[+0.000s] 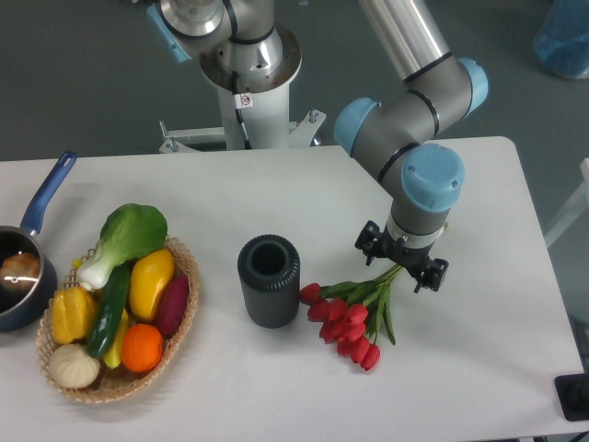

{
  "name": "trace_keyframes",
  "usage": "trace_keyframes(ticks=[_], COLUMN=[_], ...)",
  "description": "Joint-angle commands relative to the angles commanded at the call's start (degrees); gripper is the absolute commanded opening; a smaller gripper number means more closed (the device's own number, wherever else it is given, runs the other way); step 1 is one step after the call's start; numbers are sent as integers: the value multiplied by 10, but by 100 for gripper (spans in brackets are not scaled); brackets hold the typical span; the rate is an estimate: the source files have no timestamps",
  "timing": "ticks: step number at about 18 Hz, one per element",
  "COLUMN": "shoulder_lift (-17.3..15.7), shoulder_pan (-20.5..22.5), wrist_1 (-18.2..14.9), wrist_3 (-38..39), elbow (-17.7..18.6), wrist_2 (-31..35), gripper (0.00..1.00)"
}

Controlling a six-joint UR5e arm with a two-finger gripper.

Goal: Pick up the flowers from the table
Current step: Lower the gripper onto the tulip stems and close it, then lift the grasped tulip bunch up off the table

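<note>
the gripper (pixel 402 261) hangs wrist-down over the right half of the table (pixel 515 368), seen almost straight from above, and the black finger brackets show on either side of the tool, below the blue wrist cap. the jaws are spread; the green stems run up and vanish beneath the tool, which suggests the fingers stand at or around the stem ends, but contact is not visible.

the flowers (pixel 348 324) lie on the white tabletop just near and left of the gripper. their long axis runs on a slant: stem ends far and right, under the tool, and the red tulip heads fanned out near and left, the lowest bud pointing toward the near edge. the leaves spread alongside the stems. the heads appear to rest on the table, so the bunch is not yet lifted.

the move in hand seems to be the grasp at the stem end, with the jaw line needing to sit across that slanted axis.

just left of the tulip heads stands a dark ribbed cylinder vase (pixel 269 280), close enough that one bud nearly touches its base. further left sits a wicker basket (pixel 184 318) of fruit and vegetables, and at the far left edge a blue-handled pan (pixel 26 267).
</note>
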State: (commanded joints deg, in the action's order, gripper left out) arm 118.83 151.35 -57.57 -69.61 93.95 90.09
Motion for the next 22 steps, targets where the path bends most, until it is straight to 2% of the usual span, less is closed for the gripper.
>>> trace_keyframes(ticks=[3,6,10,11,13,15,17,18,22], shoulder_lift=[11,17,18,21,21,21,18,16,3], shoulder_pan=[-2,-6,-12,-13,-14,-16,-15,-14,-15], wrist_1=[2,4,10,10,10,10,11,11,11], wrist_3=[0,1,0,0,1,1,-5,-5,0], elbow=[-3,-3,-6,-6,-2,-1,-1,-4,-10], wrist_2=[0,-2,-11,-12,-19,-22,-22,-22,-21], gripper=[100,93,92,89,75,51,24,15,13])
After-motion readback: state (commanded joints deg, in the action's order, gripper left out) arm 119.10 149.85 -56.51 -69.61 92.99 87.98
